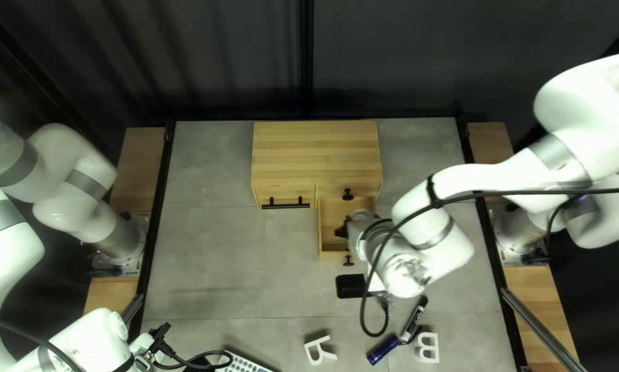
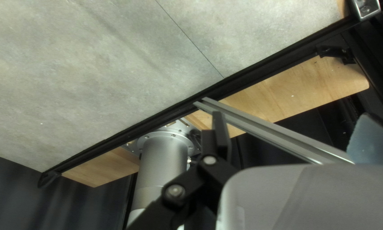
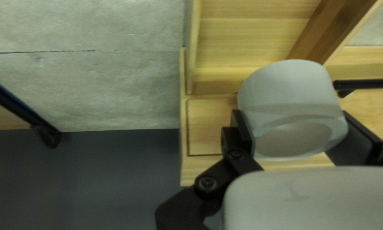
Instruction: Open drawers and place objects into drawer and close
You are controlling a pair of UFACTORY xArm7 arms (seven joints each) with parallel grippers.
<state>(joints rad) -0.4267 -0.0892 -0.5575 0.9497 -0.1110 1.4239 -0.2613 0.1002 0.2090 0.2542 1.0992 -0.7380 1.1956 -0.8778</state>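
Note:
In the top left view a wooden cabinet [image 1: 316,148] stands at the far edge, its knobbed drawer [image 1: 331,215] pulled out. My right gripper [image 1: 344,229] is over that drawer, partly hidden by its arm. The right wrist view has my right gripper [image 3: 296,121] shut on a hollow white cylinder [image 3: 291,93], with the open drawer [image 3: 251,44] ahead. My left gripper [image 1: 159,335] is at the near left corner, away from the cabinet. In the left wrist view my left gripper [image 2: 291,121] is open and holds nothing; its second finger is mostly hidden.
The black camera on my right wrist is before the drawer. Nearer are a black-and-white marker [image 1: 414,319], a blue marker [image 1: 383,350], white letters R [image 1: 316,353] and B [image 1: 428,339], and a keyboard [image 1: 242,364]. A black bar handle [image 1: 286,205] juts from the cabinet's left front.

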